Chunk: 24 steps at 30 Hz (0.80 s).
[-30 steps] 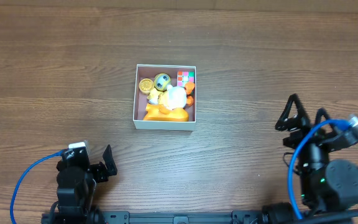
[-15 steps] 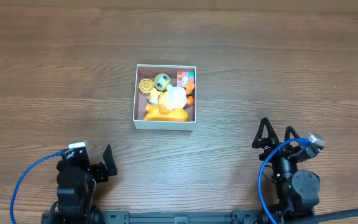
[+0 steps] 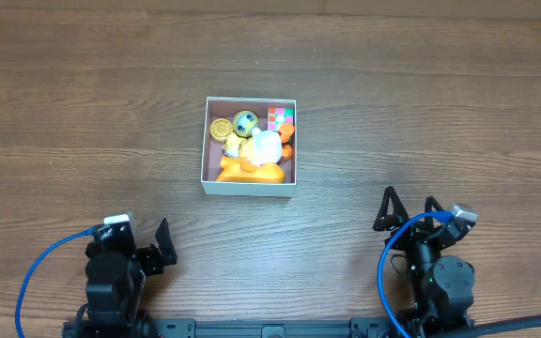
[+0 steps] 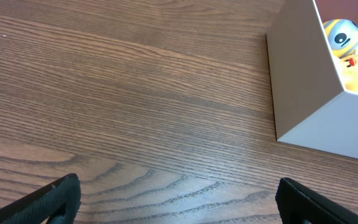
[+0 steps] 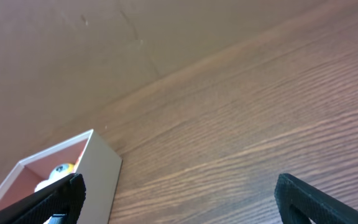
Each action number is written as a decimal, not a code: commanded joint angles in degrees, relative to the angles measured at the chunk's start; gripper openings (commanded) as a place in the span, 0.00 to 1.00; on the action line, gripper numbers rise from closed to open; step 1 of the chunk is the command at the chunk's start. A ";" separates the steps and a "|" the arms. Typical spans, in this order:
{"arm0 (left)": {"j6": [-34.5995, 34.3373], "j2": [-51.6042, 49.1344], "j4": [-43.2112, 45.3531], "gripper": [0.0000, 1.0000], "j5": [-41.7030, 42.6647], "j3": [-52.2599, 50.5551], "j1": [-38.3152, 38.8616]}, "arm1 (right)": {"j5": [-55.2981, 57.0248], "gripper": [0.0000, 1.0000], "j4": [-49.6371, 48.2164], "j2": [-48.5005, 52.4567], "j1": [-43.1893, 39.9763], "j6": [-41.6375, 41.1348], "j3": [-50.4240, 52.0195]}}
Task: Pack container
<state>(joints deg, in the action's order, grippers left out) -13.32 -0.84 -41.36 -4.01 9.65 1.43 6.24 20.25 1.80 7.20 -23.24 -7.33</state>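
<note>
One container (image 3: 249,187) lies well beyond left gripper (image 3: 145,240) and right gripper (image 3: 409,208).

Both your arms are black. Your left arm (image 3: 111,277) carries a looping blue cable (image 3: 38,270) and a small white block (image 3: 115,222) on top. Your right arm (image 3: 442,279) has a second blue cable (image 3: 384,268), a pale connector (image 3: 463,215), and the right gripper (image 3: 408,201) shows tapered black fingers (image 3: 384,208).

Obstacle: container (image 3: 249,189), walls upright, mid-table.
Container interior: crowded with toys (image 3: 252,150).
Surrounding table (image 3: 440,113): bare wood, open passage.
</note>
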 commanded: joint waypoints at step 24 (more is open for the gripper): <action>0.70 0.63 0.04 1.00 0.92 -0.44 -0.33 | -1.44 1.00 -0.42 -1.64 -0.15 5.70 1.31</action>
<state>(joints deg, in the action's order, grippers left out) -13.32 -0.84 -41.36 -4.01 9.67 1.43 4.89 20.27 0.89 7.20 -17.93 -6.50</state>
